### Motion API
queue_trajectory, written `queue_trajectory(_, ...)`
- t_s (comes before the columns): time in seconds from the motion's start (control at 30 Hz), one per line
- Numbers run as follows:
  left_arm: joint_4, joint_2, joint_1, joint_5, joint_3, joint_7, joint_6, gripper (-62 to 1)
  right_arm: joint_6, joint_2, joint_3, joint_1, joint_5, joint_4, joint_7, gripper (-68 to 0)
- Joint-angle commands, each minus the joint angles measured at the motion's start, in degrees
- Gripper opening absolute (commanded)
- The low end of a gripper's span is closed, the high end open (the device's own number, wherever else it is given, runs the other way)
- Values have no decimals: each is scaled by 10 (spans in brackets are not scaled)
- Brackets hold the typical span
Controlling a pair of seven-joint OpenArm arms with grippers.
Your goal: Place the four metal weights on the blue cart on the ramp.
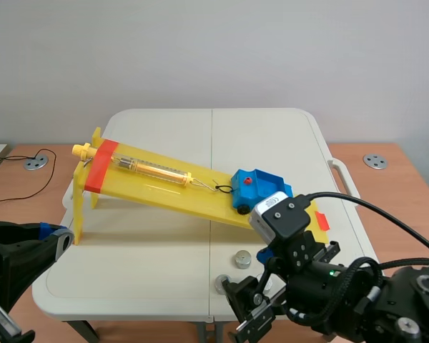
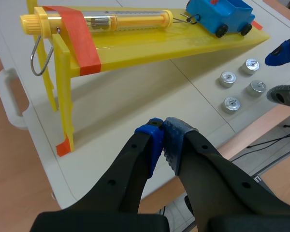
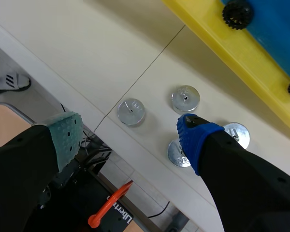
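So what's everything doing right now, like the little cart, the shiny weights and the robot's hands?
blue cart: sitting at the low end of the ramp, no weights on it
ramp: standing tilted on the table
four metal weights: all lying flat on the table beside the ramp
left hand: shut, holding nothing
right hand: open above the weights, holding nothing

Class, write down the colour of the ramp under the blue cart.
Yellow; the ramp shows best in the left wrist view.
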Motion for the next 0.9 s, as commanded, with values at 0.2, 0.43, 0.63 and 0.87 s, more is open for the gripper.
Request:
queue_trajectory(0.2, 46, 5, -5, -33, -5, -59, -16, -582, -24, -19, -18, 50, -32, 12, 50, -268)
queue_trajectory(0.43, 46, 5, -5, -33, -5, -59, -16, -582, -25, -38, -34, 68, -49, -18, 53, -294)
queue_trajectory(0.63, 46, 5, -5, -34, -5, -59, -16, -582, -36, -48, -50, 85, -69, -40, 56, -298)
queue_trajectory(0.87, 46, 5, -5, -34, -5, -59, -16, -582, -39, -64, -60, 101, -80, -64, 61, -298)
